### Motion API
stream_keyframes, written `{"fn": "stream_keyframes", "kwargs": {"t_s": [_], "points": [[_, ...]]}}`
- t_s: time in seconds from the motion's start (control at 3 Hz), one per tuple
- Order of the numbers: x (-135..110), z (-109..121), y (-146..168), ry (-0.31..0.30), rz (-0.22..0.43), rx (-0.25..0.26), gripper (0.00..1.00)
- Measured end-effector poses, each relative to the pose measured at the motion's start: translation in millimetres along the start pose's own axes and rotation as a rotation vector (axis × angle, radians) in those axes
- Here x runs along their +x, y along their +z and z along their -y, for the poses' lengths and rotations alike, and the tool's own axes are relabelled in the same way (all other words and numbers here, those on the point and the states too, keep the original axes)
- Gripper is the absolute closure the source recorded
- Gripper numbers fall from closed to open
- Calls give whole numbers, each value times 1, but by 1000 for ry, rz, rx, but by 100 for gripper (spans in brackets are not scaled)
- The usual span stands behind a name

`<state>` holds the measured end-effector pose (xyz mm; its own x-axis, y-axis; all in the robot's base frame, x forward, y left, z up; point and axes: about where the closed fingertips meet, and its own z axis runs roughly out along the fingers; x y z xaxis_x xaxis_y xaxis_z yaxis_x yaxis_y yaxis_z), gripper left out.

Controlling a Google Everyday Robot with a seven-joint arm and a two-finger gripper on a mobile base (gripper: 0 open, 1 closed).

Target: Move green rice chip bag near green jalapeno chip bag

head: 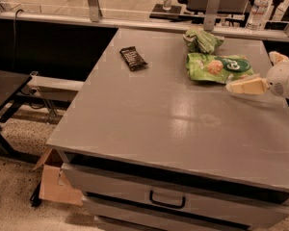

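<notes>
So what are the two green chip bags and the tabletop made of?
Rice chip bag: glossy printed plastic film, likely. Jalapeno chip bag: thin crinkled film, bunched creases. Table: smooth grey, faint sheen, perhaps painted metal or laminate. Gripper hovers beside the rice chip bag.

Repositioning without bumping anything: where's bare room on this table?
Free: front half of table, from black bar wrapper and green rice chip bag to the near edge; also the strip between wrapper and bags. Crowded: far right, where green jalapeno chip bag, rice bag and open gripper beside it cluster.
</notes>
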<state>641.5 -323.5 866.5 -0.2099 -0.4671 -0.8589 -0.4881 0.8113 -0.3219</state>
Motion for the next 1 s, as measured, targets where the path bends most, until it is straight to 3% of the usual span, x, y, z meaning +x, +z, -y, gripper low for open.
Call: {"fn": "stream_keyframes", "kwargs": {"t_s": [0.33, 0.67, 1.0], "points": [[-7, 8, -12, 13, 31, 9, 0], [-15, 26, -37, 11, 57, 51, 0], [-34, 58, -91, -22, 73, 159, 0]]}}
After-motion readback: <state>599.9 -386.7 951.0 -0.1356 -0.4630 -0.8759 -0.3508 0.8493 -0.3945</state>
